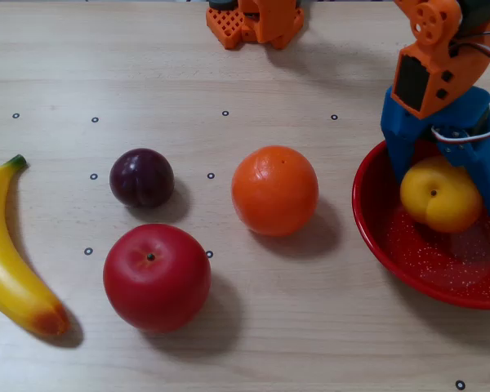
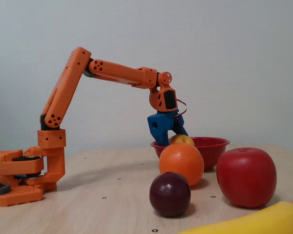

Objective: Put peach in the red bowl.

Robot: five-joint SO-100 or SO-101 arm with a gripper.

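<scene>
The peach [image 1: 439, 194] is yellow-orange with a small stem dimple. It sits between the blue fingers of my gripper [image 1: 447, 192], over the inside of the red bowl [image 1: 425, 269] at the right edge. The fingers [image 1: 402, 147] press on both sides of the peach, so the gripper is shut on it. In the side-on fixed view the gripper [image 2: 172, 136] points down into the red bowl [image 2: 212, 146], and the peach [image 2: 182, 140] shows just above the rim, behind the orange. I cannot tell whether the peach touches the bowl's floor.
An orange [image 1: 275, 190] lies just left of the bowl. A dark plum [image 1: 141, 177], a big red apple [image 1: 157, 277] and a banana [image 1: 8, 261] lie further left. The arm's orange base [image 1: 257, 20] stands at the far table edge.
</scene>
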